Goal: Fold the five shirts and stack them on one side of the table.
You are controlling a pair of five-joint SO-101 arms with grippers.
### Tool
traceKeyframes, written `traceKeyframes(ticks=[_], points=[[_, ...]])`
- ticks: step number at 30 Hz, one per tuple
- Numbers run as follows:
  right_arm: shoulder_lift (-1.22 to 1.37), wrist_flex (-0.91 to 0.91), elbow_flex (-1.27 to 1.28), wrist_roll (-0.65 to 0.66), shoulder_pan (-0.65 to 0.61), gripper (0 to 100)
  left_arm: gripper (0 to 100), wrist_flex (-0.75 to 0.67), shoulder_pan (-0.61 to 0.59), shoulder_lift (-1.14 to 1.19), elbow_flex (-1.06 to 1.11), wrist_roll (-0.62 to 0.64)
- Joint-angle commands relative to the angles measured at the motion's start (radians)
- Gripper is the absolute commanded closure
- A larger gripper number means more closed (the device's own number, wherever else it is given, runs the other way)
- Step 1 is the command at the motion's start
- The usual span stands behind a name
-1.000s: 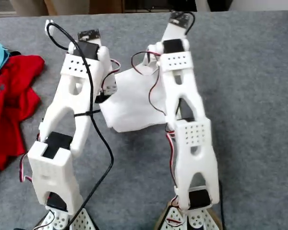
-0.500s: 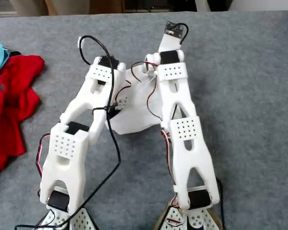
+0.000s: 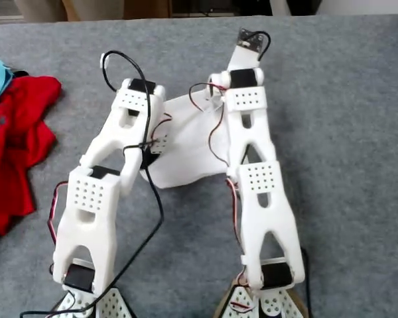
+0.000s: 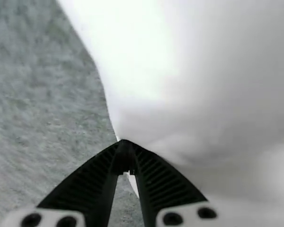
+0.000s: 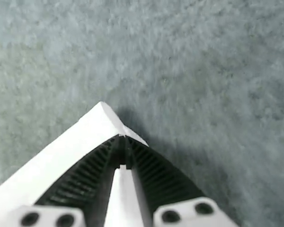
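Left gripper [image 4: 125, 149] and right gripper [image 5: 121, 142] each pinch the white shirt [image 3: 189, 142]; moving them evenly together should give a flat fold.

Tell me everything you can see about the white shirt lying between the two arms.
The plain white cloth shirt lies folded into a compact, fairly smooth piece on the grey carpet-like tabletop, mid-table, partly covered by the white left arm and white right arm. It looks soft and thin, with no print visible; sleeves and collar cannot be made out. The left tool is shut on one edge; the right tool is shut on a pointed corner that casts a shadow on the table.
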Motion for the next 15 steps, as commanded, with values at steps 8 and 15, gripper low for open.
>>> traceKeyframes(ticks=[8, 15], points=[[-0.351, 0.224, -0.051, 0.04, 0.015, 98.9, 98, 0.078, 0.006, -0.166, -0.077, -0.074], [-0.513, 0.227, -0.002, 0.046, 0.028, 98.9, 98, 0.078, 0.009, -0.386, 0.038, -0.137]])
